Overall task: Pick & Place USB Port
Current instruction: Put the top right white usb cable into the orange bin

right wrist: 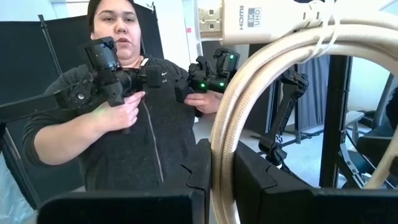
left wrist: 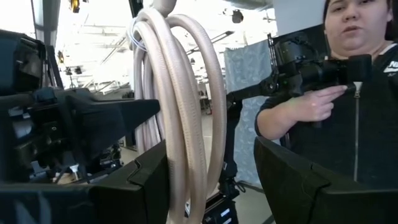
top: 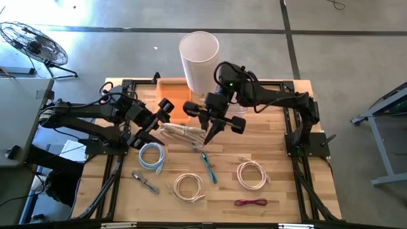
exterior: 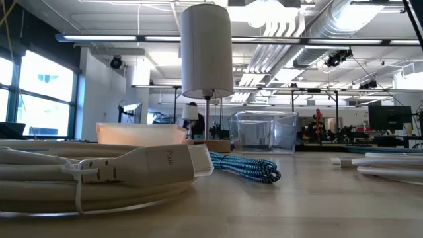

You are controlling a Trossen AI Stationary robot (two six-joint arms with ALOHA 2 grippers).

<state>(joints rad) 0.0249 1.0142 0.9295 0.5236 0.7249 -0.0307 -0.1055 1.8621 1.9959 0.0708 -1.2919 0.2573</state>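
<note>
Beige coiled cable [top: 181,132] at mid tabletop [top: 286,191], in front of the orange bin [top: 170,89]; right claw [top: 213,129] clenched on one end, left claw [top: 152,127] spread around the other; person [right wrist: 124,99] beyond

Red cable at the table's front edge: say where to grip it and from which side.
Grip the red cable at mid-length, from straight above, fingers closing across its narrow width: it lies flat, a slim bundle running left to right. The right gripper holds the beige bundle.
</note>
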